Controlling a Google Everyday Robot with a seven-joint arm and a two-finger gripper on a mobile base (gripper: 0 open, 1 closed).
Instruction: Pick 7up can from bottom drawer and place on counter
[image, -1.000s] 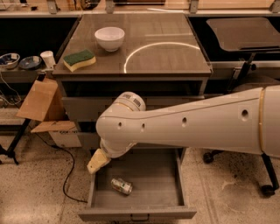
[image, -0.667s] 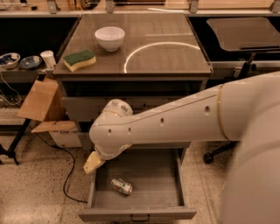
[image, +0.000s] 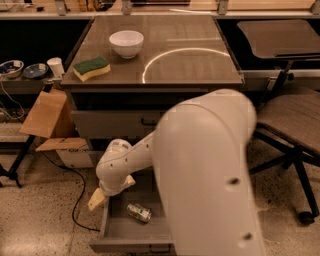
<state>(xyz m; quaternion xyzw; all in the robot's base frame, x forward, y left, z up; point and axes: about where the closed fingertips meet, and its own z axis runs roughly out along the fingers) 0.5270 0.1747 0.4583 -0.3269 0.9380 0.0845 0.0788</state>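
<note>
The 7up can (image: 139, 212), silvery with green marks, lies on its side on the floor of the open bottom drawer (image: 107, 222). My gripper (image: 112, 191) hangs over the drawer's left rear corner, above and left of the can and not touching it. Its two cream fingertips (image: 97, 199) stand apart, open and empty. My large white arm covers the drawer's right half. The counter (image: 200, 65) is the glossy cabinet top with an arc-shaped light reflection.
A white bowl (image: 126, 43) and a green-and-yellow sponge (image: 91, 67) sit on the counter's left part. A cardboard box (image: 47, 115) and a floor cable (image: 75, 200) lie left of the cabinet. An office chair (image: 290, 115) stands to the right.
My arm has swung closer to the camera and fills more of the view. The gripper has shifted slightly down and left over the drawer. The can has not moved.
</note>
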